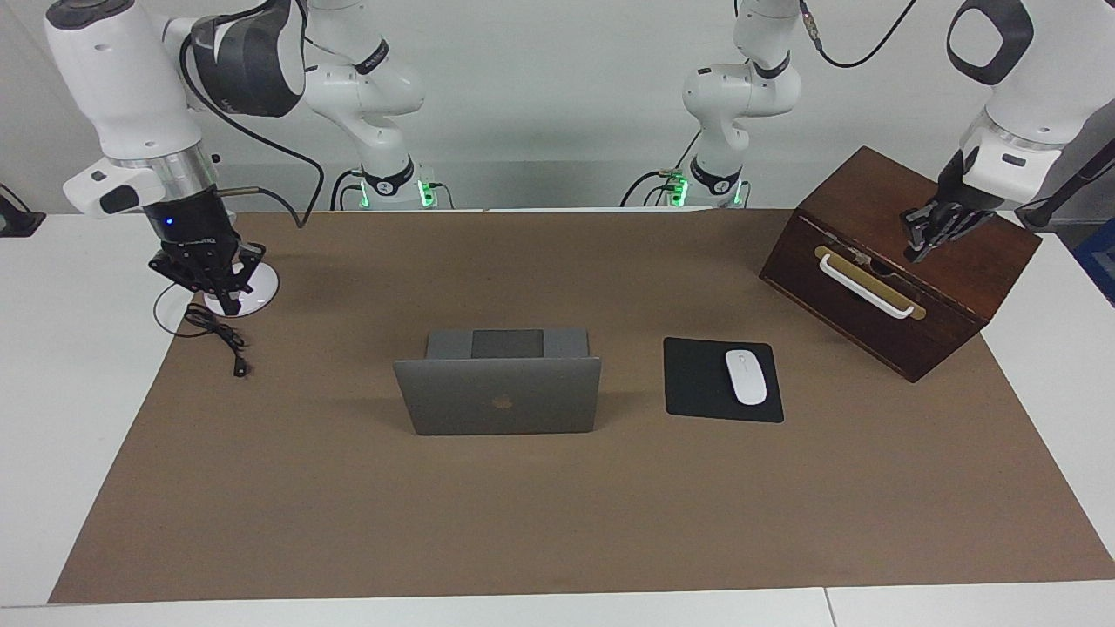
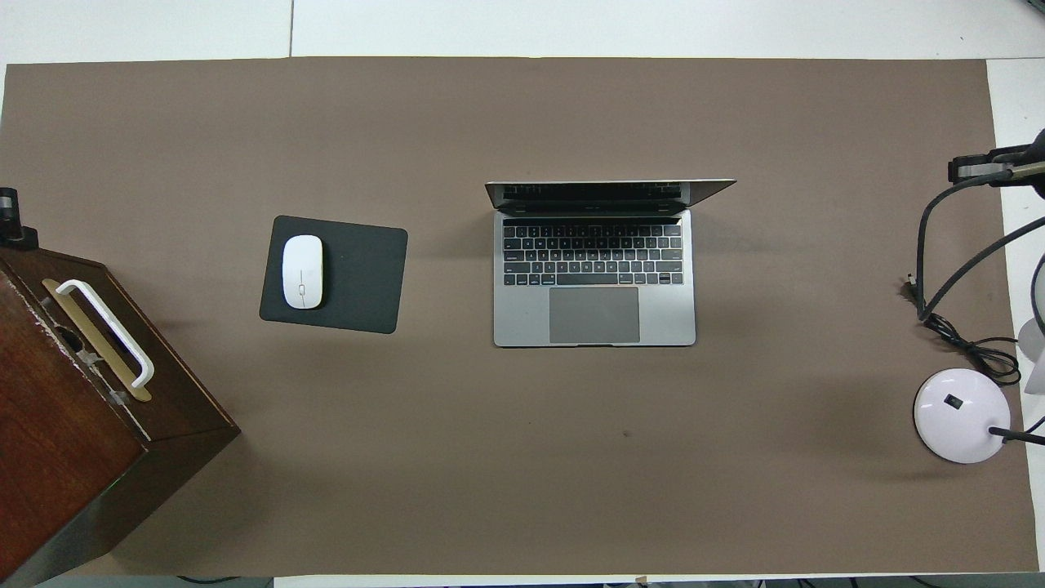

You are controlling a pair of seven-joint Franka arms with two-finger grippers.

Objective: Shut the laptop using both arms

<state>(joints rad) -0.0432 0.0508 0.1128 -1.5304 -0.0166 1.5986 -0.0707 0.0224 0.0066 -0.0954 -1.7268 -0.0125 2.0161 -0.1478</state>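
The silver-grey laptop [image 1: 501, 396] stands open in the middle of the brown mat, its lid upright with the apple logo facing away from the robots. In the overhead view its keyboard and trackpad [image 2: 594, 314] are bare. My right gripper [image 1: 216, 292] hangs high near a white round base at the right arm's end of the table, well away from the laptop. My left gripper [image 1: 925, 239] hangs over the top of a wooden box at the left arm's end, also well away from the laptop. Both grippers show at the edges of the overhead view.
A black mouse pad [image 1: 697, 383] with a white mouse [image 1: 746, 376] lies beside the laptop toward the left arm's end. A dark wooden box [image 1: 949, 296] with a white handle stands at that end. A white round base [image 2: 963, 416] and a black cable [image 1: 218, 335] lie at the right arm's end.
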